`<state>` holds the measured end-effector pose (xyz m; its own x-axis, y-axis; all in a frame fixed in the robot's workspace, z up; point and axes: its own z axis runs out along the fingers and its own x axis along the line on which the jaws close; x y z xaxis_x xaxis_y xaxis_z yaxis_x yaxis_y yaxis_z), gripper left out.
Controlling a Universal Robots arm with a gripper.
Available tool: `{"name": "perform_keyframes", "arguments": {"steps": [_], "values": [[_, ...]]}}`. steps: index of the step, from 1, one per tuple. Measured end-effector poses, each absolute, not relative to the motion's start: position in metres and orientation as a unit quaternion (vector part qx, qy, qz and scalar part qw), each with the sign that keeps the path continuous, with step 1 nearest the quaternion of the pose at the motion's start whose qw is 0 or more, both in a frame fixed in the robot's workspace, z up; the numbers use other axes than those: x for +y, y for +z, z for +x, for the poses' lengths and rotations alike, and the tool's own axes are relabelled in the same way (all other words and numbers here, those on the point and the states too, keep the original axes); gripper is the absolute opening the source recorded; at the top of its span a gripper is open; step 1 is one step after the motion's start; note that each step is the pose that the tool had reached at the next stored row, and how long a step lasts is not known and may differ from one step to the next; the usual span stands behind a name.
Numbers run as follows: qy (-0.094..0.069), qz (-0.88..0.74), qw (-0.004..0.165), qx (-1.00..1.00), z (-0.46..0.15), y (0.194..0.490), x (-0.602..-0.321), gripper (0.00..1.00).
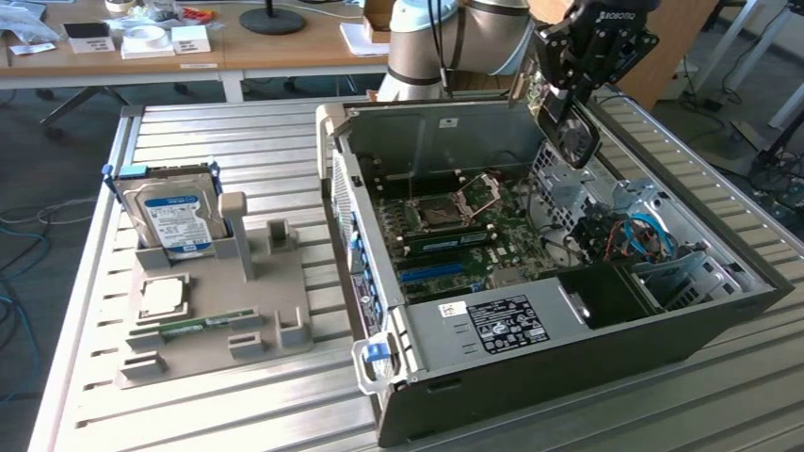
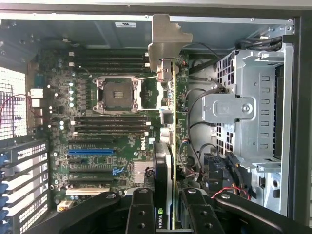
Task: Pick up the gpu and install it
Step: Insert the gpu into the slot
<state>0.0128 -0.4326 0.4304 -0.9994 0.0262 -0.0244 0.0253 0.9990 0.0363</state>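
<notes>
Ribbed metal table (image 1: 214, 141) is carrying an open computer case (image 1: 566, 377) and, on the exterior view's left, a grey holder (image 1: 188, 353) with a blue-labelled hard drive (image 1: 176, 218) standing in it. Above the case's far side the gripper (image 1: 566, 94) is clamping the gpu (image 1: 574, 137), which is hanging on edge with its fan facing outward. In the wrist view the fingers (image 2: 141, 209) are pinching one end of the card, and its silver bracket (image 2: 165, 44) is pointing away over the motherboard (image 2: 107, 126).
</notes>
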Motion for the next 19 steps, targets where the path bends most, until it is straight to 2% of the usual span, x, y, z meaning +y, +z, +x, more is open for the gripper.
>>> {"name": "perform_keyframes", "arguments": {"steps": [19], "values": [[0.018, -0.017, 0.012, 1.0, 0.0117, 0.4301, -0.4325, 0.26]]}}
